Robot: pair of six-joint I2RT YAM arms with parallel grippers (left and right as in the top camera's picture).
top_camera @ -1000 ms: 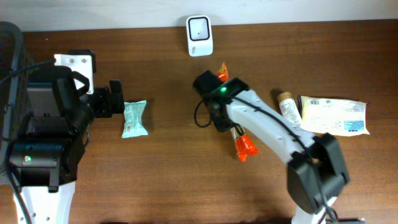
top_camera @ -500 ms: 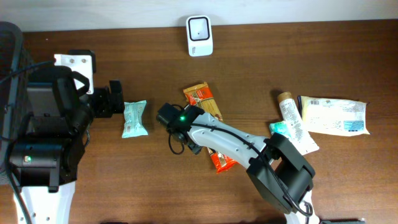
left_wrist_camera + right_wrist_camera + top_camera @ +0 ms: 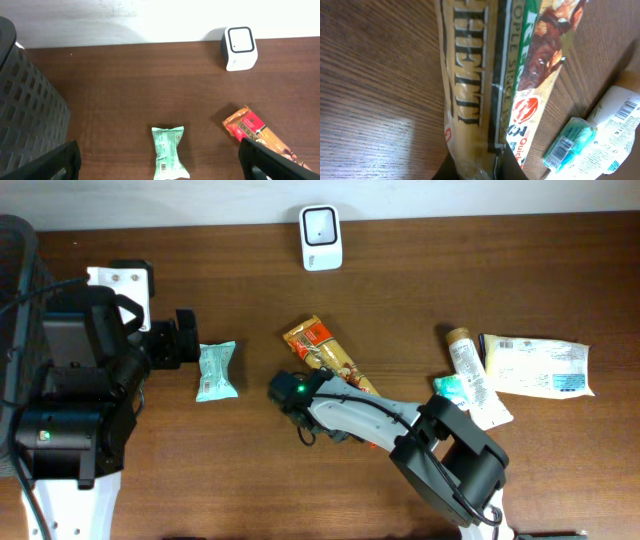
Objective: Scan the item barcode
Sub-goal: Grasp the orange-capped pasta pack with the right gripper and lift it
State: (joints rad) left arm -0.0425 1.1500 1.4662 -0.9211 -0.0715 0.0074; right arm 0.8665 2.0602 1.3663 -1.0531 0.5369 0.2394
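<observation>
The right gripper (image 3: 477, 170) is pinched shut on the near half of the packet (image 3: 322, 352). The packet lies slantwise mid-table, well apart from the scanner (image 3: 320, 237) at the far edge. The hold is in from the tip, on thin, slick film, so I judge the packet could slide out or droop when carried. A drooping or creased wrapper may give the scanner nothing it can read. The side facing up shows print and a seam but no barcode that I can find, and presented the wrong way round the scan would fail. The folded right arm (image 3: 370, 415) could also come between packet and scanner.

The left gripper (image 3: 159, 150) stands wide, holding nothing, just left of the green pouch (image 3: 216, 370).

From overhead the arm covers the right fingers and the packet's near end, so I cannot tell whether that end is off the table (image 3: 200, 260). The left wrist view cuts the packet off at its edge
</observation>
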